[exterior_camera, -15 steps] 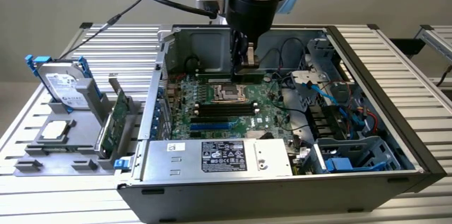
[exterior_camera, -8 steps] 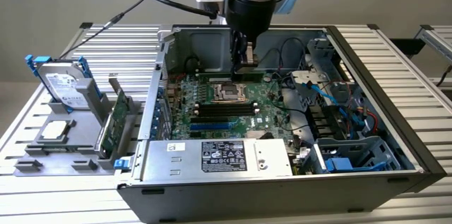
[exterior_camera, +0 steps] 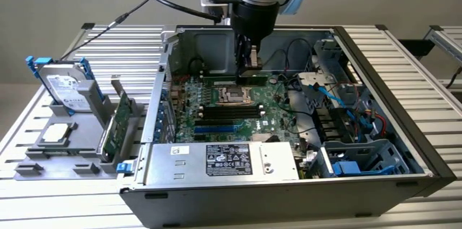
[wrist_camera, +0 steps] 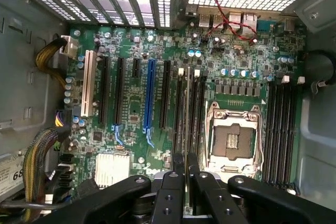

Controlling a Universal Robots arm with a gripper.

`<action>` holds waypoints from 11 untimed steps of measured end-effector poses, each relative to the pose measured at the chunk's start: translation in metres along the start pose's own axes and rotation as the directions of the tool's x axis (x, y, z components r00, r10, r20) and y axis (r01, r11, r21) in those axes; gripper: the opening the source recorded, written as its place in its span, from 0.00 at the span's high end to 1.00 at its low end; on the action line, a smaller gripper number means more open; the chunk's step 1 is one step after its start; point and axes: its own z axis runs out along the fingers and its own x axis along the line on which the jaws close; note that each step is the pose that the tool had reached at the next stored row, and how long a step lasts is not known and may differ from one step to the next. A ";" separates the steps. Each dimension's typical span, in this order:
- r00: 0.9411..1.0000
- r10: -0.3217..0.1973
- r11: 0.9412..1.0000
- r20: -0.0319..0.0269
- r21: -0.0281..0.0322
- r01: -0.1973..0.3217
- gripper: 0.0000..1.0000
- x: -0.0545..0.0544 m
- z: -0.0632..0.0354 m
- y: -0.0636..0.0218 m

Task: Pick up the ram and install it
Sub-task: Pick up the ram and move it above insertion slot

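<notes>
Tool [wrist_camera: 186,160] nearest lens: fingers [wrist_camera: 177,167] narrow, clamped on ram [wrist_camera: 187,114], seen edge-on as thin strip running out from tips. Pickup done. Ram lined up over slots [wrist_camera: 178,108] directly under tool, just beside socket [wrist_camera: 231,137]. Seated or hovering: cannot tell, so install judged unfinished. Exterior view: tool [exterior_camera: 250,71] deep inside case [exterior_camera: 404,131], low over motherboard [exterior_camera: 216,115]. Hard drive [exterior_camera: 65,85] and card [exterior_camera: 116,126] well away from tool, outside case on tabletop [exterior_camera: 43,196].
</notes>
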 end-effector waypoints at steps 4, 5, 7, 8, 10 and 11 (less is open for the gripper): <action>1.000 0.006 1.000 -0.002 0.000 -0.006 0.87 -0.005 0.0057 -0.0008; 1.000 0.008 1.000 -0.002 0.000 -0.008 0.87 -0.006 0.0058 -0.0009; 1.000 0.009 1.000 -0.002 0.000 -0.009 0.87 -0.006 0.0058 -0.0009; 1.000 0.009 1.000 -0.002 0.000 -0.009 0.87 -0.006 0.0058 -0.0009; 1.000 0.009 1.000 -0.002 0.000 -0.009 0.87 -0.006 0.0057 -0.0008; 1.000 0.009 1.000 -0.002 0.000 -0.009 0.87 -0.006 0.0058 -0.0009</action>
